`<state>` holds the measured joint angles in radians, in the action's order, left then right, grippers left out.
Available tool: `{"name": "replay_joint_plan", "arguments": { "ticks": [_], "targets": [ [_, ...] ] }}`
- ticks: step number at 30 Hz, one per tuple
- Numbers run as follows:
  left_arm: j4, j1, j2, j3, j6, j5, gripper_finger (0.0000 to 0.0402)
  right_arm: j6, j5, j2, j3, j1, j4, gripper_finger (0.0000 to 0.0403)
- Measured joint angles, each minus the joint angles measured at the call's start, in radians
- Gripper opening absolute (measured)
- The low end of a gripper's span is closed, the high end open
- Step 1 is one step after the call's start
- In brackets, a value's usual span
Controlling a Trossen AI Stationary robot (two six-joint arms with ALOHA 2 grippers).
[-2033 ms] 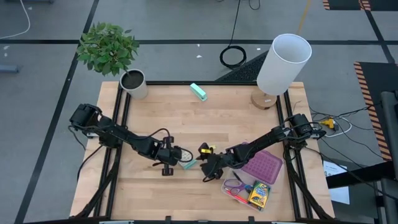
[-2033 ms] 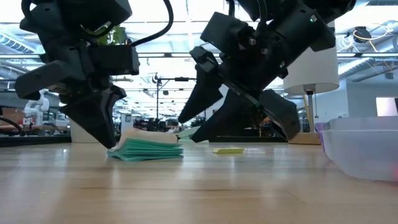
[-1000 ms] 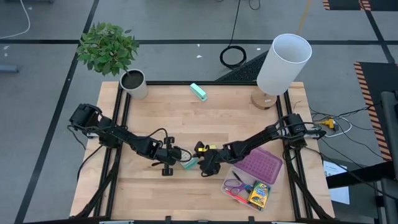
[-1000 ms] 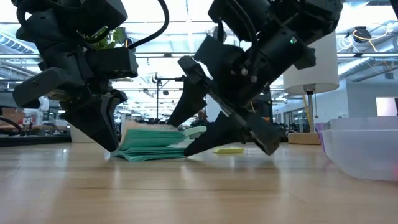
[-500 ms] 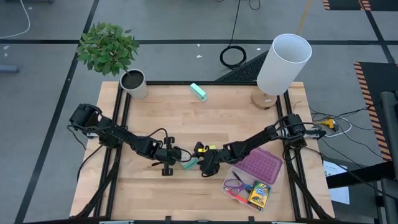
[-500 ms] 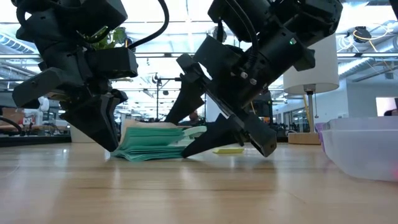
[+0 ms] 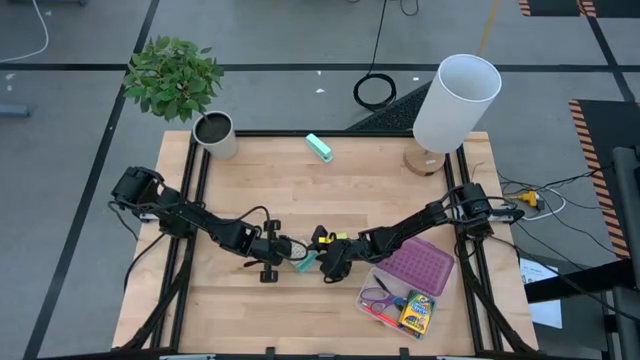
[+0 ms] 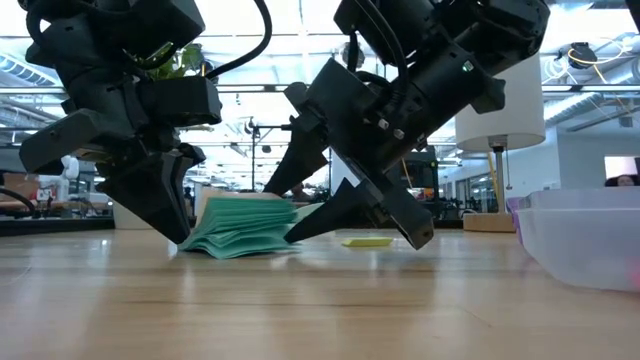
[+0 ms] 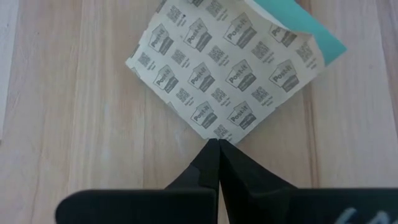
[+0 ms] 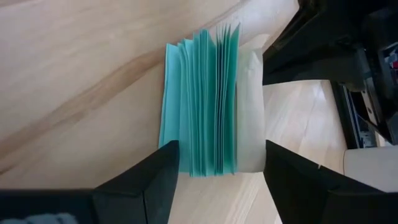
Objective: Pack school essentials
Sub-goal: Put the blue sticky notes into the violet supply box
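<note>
Box (image 7: 408, 290) at the table's right edge already holds scissors (image 7: 376, 297) and crayons (image 7: 416, 312); teal sticky-note pad (image 7: 303, 262) unpacked mid-table, left gripper (image 7: 287, 248) pinched shut at one corner, right gripper (image 7: 322, 262) spread wide straddling it

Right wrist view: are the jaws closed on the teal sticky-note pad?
No, the right gripper is open, its jaws standing either side of the fanned sticky-note pad.

A fanned pad of teal paper sticky notes (image 10: 205, 102) is showing a cream backing sheet (image 9: 224, 68) printed with repeating grey logos
</note>
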<state>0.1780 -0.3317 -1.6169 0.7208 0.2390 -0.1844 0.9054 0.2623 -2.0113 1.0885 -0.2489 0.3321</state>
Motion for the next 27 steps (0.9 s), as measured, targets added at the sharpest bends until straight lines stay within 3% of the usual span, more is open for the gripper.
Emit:
{"name": "replay_joint_plan", "arguments": {
  "ticks": [14,27],
  "targets": [
    [0.000,0.000,0.000,0.000,0.000,0.000,0.0004,0.000,-0.003,0.000,0.000,-0.001,0.040,0.0222],
    [-0.002,0.000,0.000,0.000,0.001,-0.001,0.0004,-0.022,-0.004,0.000,0.000,0.000,0.050,0.0304]
  ]
}}
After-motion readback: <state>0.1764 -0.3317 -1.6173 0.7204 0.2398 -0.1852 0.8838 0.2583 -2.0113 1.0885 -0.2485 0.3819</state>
